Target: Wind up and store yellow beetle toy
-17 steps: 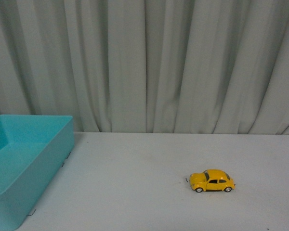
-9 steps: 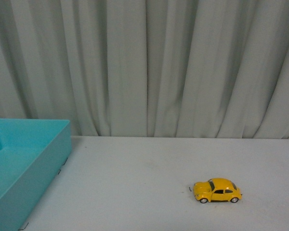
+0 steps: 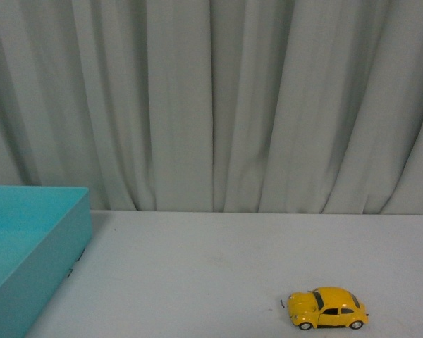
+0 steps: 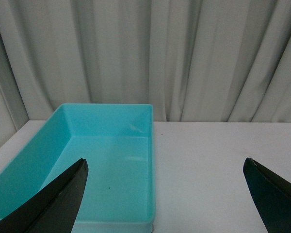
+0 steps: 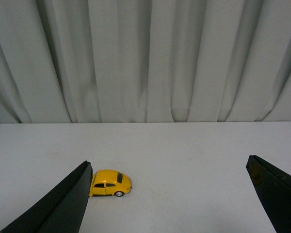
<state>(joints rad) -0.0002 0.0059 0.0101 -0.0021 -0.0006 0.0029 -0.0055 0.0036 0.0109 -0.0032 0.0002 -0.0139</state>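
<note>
The yellow beetle toy (image 3: 328,308) stands on its wheels on the white table, low and right in the front view. It also shows in the right wrist view (image 5: 110,182), partly behind one black finger (image 5: 63,204). My right gripper (image 5: 169,167) is open and empty, held back from the toy. My left gripper (image 4: 165,165) is open and empty, with the turquoise bin (image 4: 106,170) ahead under one finger. Neither arm shows in the front view.
The turquoise bin (image 3: 28,246) stands at the left edge of the white table (image 3: 197,274); its inside looks empty. A pale grey curtain (image 3: 211,105) hangs along the far edge of the table.
The front view has tilted upward: the toy and the bin sit lower in the picture and more curtain shows. The toy has not moved on the table.
</note>
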